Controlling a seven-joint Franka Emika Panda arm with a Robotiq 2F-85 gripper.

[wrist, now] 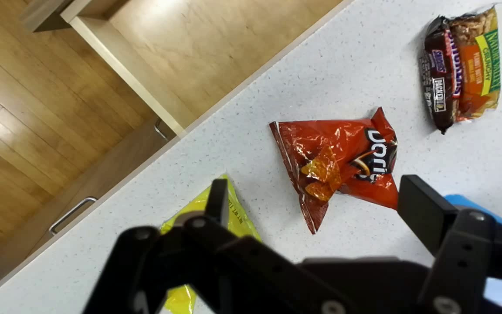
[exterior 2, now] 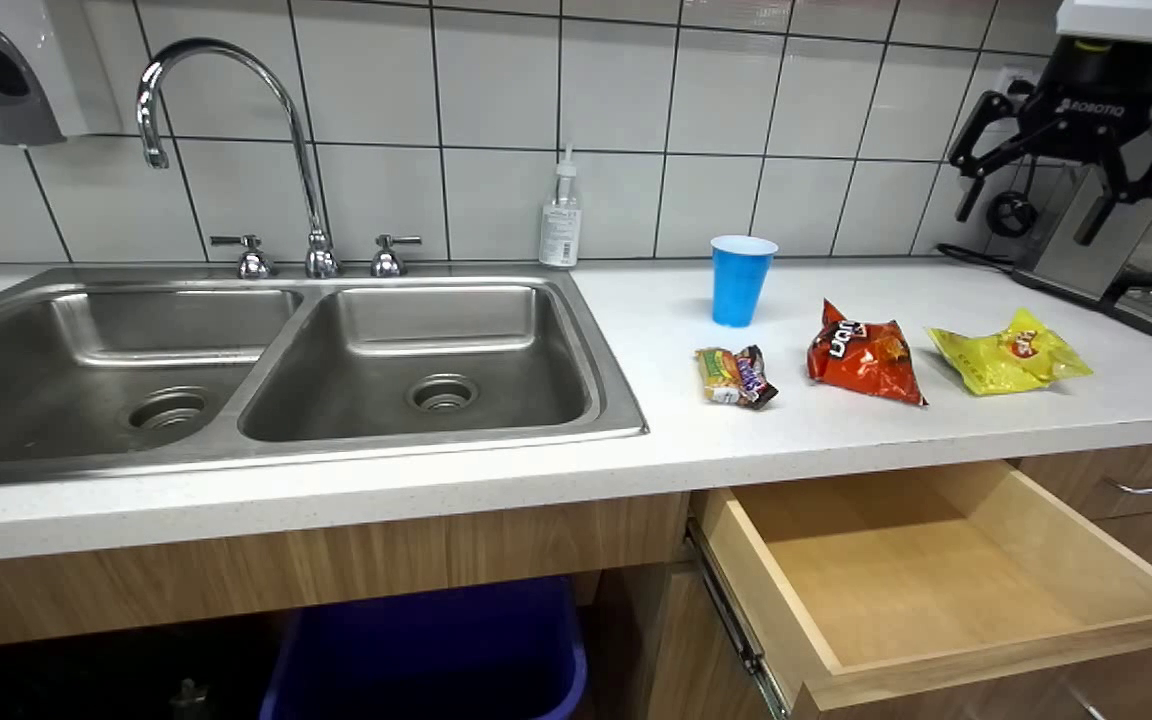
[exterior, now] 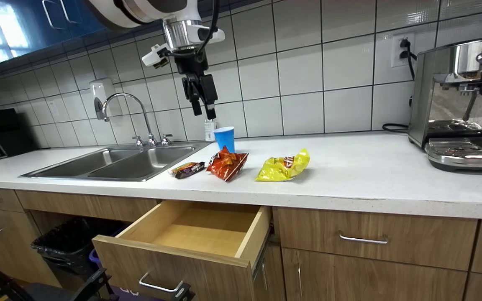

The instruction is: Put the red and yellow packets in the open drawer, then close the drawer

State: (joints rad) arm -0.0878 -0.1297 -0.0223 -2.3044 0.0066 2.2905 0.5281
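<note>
On the white counter rests the red packet (exterior: 227,164) (exterior 2: 866,355), puffed and creased. The yellow packet (exterior: 283,167) (exterior 2: 1011,355) sits apart from it, nearer the coffee machine. Below the counter edge, the drawer (exterior: 207,276) (exterior 2: 936,570) is pulled out, its pale inside bare. My gripper (exterior: 204,113) (exterior 2: 1026,218) hangs well above the counter, open, with nothing held. In the wrist view, the red packet (wrist: 338,161) shows beyond and between the spread fingertips of the gripper (wrist: 314,192). One finger partly covers the yellow packet (wrist: 235,213) there.
A blue cup (exterior: 224,140) (exterior 2: 741,280) stands behind the packets. Snack bars (exterior 2: 736,378) (wrist: 462,69) lie between the red packet and the double sink (exterior 2: 436,440). At the far end is a steel coffee machine (exterior: 454,104). A tall faucet (exterior 2: 306,150) rises behind the sink.
</note>
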